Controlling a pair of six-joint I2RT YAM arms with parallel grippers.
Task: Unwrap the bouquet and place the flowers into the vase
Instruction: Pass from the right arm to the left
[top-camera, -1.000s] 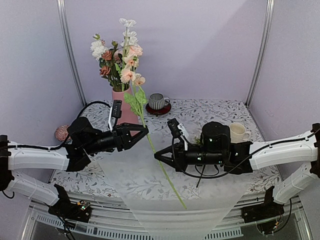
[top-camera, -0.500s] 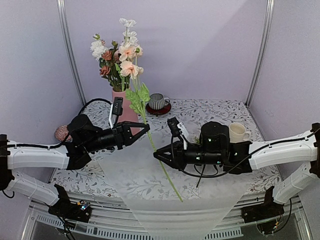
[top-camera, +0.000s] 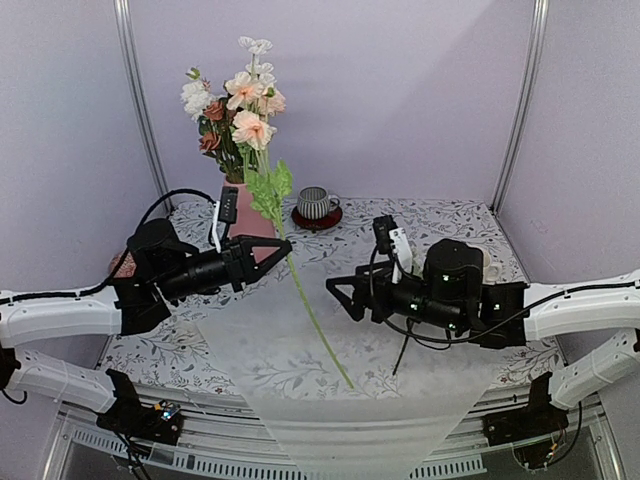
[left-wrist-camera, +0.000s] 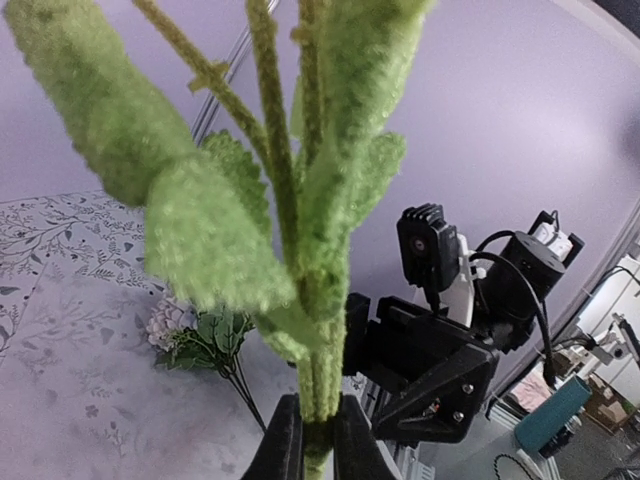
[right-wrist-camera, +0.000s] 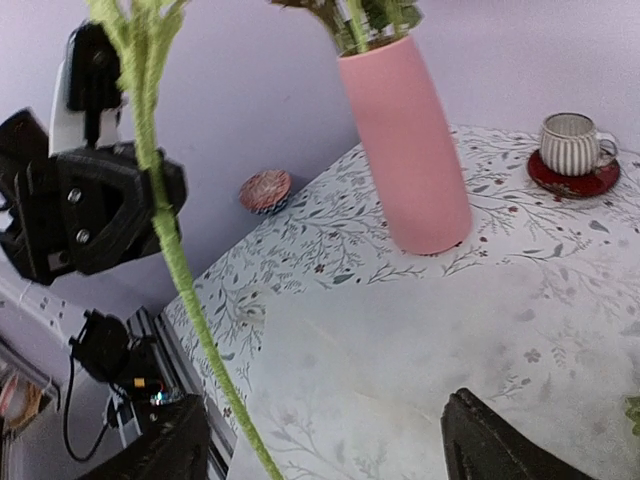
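Left tool (top-camera: 282, 250) is clenching the flower (top-camera: 268, 188) mid-stem, tilting it bloom-up just beside the vase (right-wrist-camera: 405, 150), probably to lift its tail over the rim, while right tool (top-camera: 340, 298) is standing open, clear of the stem, over the bench (top-camera: 440, 215).

No writing can be read anywhere — none (labels, brands, numbers).

Leafy flower stem (left-wrist-camera: 320, 370) leans midair; upright pink vase (right-wrist-camera: 410, 150) holds blooms (top-camera: 245, 100).

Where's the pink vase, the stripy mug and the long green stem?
pink vase (right-wrist-camera: 405, 145), right wrist view, middle of its side.
striped mug (top-camera: 316, 203), top view, its striped body.
flower stem (top-camera: 306, 300), top view, bare lower part.
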